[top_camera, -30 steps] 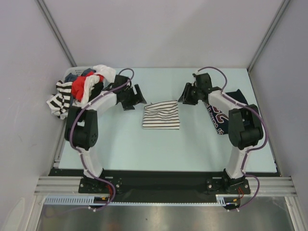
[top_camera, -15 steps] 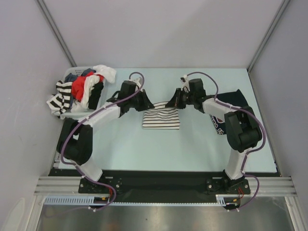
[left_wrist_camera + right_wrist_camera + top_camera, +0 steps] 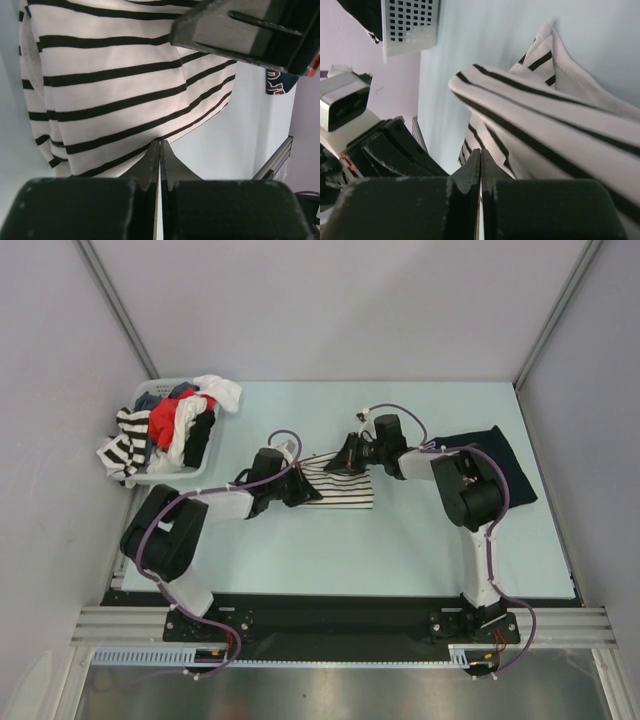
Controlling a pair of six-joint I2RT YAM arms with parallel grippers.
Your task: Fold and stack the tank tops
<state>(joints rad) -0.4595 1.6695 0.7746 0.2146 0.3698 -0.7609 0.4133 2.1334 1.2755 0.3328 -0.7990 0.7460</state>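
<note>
The white tank top with thin dark stripes (image 3: 345, 490) lies folded at the table's middle. My left gripper (image 3: 303, 490) is low at its left edge, and in the left wrist view its jaws (image 3: 160, 145) are shut empty just over the hem of the striped cloth (image 3: 115, 75). My right gripper (image 3: 345, 458) is at the top's far edge, shut (image 3: 480, 152) empty just over the striped cloth (image 3: 545, 115). The dark navy tank top (image 3: 495, 460) lies flat at the right, apart from both grippers; a corner of the navy top (image 3: 279, 82) shows in the left wrist view.
A white basket (image 3: 165, 477) heaped with mixed clothes stands at the back left; the basket's perforated wall (image 3: 410, 25) shows in the right wrist view. Grey walls close in the table on three sides. The two grippers are close together over the striped top.
Both arms swung inward and down from the far side to the striped top's edges, and both sets of jaws closed. The right arm still covers part of the navy top.
</note>
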